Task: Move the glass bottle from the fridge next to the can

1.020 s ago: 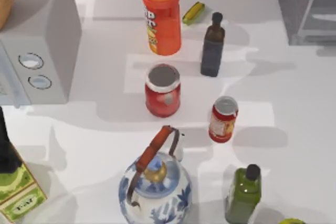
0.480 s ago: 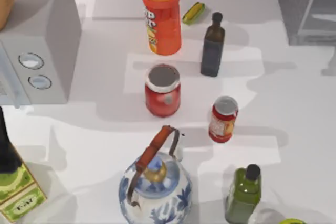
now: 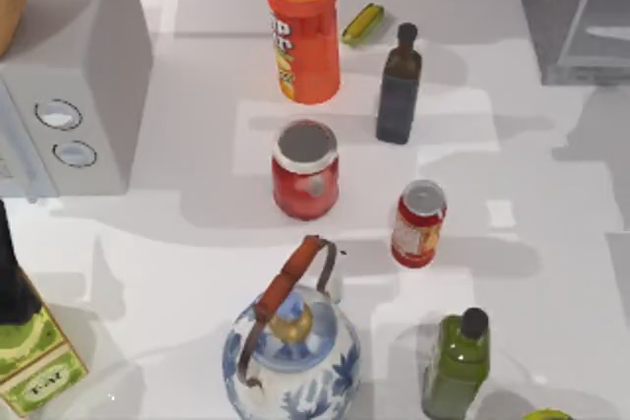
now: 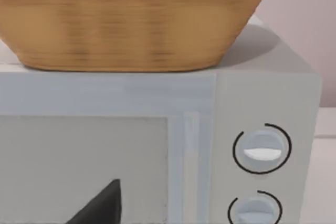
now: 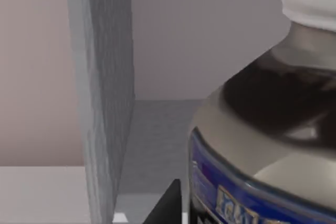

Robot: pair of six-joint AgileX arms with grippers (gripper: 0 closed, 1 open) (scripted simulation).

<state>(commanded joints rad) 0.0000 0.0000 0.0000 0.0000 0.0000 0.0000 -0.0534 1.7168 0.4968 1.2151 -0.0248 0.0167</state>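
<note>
From above, the fridge [image 3: 576, 12] stands at the far right corner of the surface [image 3: 551, 204], its open side facing the front, so whatever it holds has to be drawn out toward the front. The can [image 3: 419, 223] stands upright right of centre, with bare surface on its right side; I judge that gap the natural landing spot, since the red jar [image 3: 306, 168] and the blue-and-white teapot [image 3: 291, 346] crowd its left and the green bottle [image 3: 457, 362] stands nearer the front edge. The left wrist view faces the white box [image 4: 157, 129] with two knobs and the wicker basket [image 4: 131, 19] set on top of it, at the left edge, which suggests this arm is parked; a dark tip of the left end effector [image 4: 102, 205] shows, and I cannot tell whether it is open or closed. The right wrist view sits very close to the glass bottle [image 5: 262, 129], white cap up and label round its shoulder, upright beside the fridge's grey wall. A dark piece of the right end effector [image 5: 168, 205] shows just beside the bottle; whether it grips cannot be told.
</note>
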